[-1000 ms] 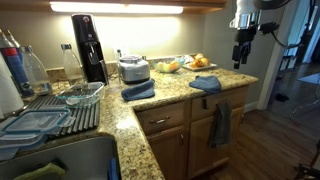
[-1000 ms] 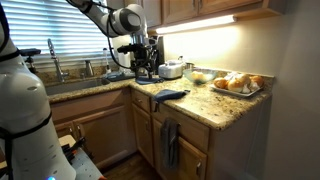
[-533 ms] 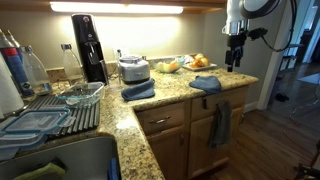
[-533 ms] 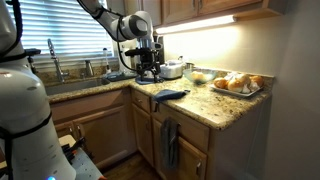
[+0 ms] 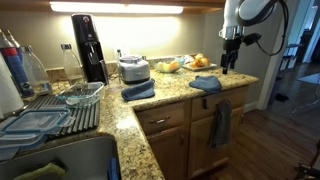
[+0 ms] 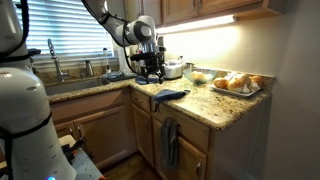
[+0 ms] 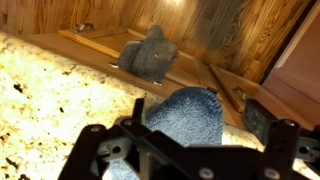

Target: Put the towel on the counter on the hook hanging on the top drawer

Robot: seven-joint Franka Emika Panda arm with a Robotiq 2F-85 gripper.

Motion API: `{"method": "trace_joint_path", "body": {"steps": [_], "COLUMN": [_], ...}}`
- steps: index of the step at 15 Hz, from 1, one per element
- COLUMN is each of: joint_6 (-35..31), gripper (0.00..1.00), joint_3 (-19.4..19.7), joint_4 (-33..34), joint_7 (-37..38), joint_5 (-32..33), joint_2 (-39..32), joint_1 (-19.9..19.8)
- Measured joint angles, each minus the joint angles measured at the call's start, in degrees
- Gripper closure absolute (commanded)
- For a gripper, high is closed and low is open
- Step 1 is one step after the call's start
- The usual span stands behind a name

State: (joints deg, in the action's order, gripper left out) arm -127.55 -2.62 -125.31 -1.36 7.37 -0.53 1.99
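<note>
Hovering in the upper right of an exterior view, my gripper (image 5: 226,68) hangs above the far end of the counter (image 5: 170,97) with its jaws spread wide and nothing between them. The towel (image 5: 205,84) lies crumpled on the granite just below and to the left of it, at the rounded edge, and I am not touching it. In the wrist view the same slate-blue cloth fills the lower middle, framed by my two dark fingers (image 7: 98,148). Beyond it, a grey-green towel (image 7: 150,55) hangs down the wood from the top drawer (image 5: 238,97). A folded blue towel (image 5: 138,90) rests further left on the counter, well apart.
</note>
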Motion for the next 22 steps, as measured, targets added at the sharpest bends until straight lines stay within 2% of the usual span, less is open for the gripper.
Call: {"method": "trace_joint_path", "body": {"steps": [7, 16, 22], "joint_6": [-6.9, -6.9, -6.9], "gripper": [0.0, 0.0, 0.0], "joint_3": [2.4, 3.4, 3.6], "joint_4": [7.4, 20.5, 26.4], "joint_7": [-4.4, -7.9, -9.3], "joint_5": [1.8, 1.8, 2.1], "joint_2": [-9.5, -23.4, -28.1], "joint_1": [-0.8, -2.1, -2.1]}}
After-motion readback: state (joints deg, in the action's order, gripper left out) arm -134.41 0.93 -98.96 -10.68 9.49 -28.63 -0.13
